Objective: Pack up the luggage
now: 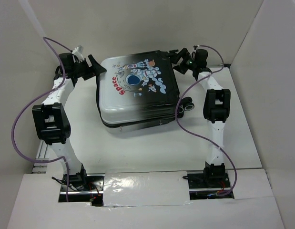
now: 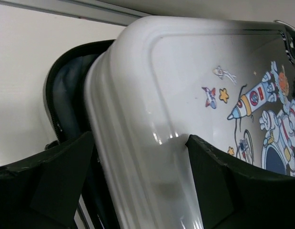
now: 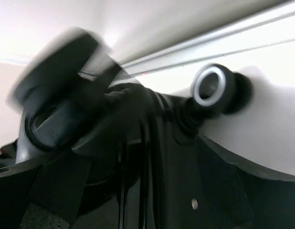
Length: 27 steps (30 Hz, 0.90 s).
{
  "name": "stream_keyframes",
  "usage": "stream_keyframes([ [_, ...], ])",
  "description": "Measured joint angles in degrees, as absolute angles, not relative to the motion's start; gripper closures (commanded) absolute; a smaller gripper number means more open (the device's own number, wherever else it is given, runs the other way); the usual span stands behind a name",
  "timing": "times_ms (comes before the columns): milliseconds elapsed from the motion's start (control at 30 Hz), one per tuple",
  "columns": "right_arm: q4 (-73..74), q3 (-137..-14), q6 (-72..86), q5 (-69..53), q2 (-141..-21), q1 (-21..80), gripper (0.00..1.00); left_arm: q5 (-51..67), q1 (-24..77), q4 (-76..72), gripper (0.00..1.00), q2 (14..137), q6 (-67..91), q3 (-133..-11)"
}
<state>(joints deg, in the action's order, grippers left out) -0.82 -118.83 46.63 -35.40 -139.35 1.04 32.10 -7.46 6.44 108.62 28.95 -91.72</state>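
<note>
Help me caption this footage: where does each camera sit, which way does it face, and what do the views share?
Top: above and behind the bases, looking down on the table; left arm and right arm flank the suitcase.
Left wrist: on the left arm, facing the suitcase's white corner; left fingers at bottom.
Right wrist: on the right arm, facing a wheel; right fingers at bottom.
Shared: all see the suitcase.

Luggage (image 1: 137, 93) lies on table (image 1: 152, 148) (wheels (image 1: 187, 106) facing right).
</note>
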Motion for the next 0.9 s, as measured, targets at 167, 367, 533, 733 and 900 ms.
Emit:
stream_keyframes([
  [167,-8.5,-120.3,50.5,-37.8,-142.1,2.3,0.10,36.8,-7.4,3.9,0.07,109.3,29.8,-91.7],
  [367,-10.4,-121.8,51.6,-38.3,-142.8,2.6,0.10,38.4,-7.9,2.3,0.07,109.4,30.2,-91.7],
  [533,-13.5,-124.2,53.0,-39.4,-142.9,3.2,0.11,38.8,-8.0,1.8,0.07,109.4,30.5,-91.7],
  [733,-13.1,-126.9,51.6,-37.3,-142.9,4.2,0.11,38.7,-8.3,1.7,0.07,108.8,31.0,-91.7],
  [900,-12.7,-127.1,51.4,-37.3,-142.9,4.4,0.11,38.0,-8.4,1.7,0.07,108.0,31.7,-91.7],
])
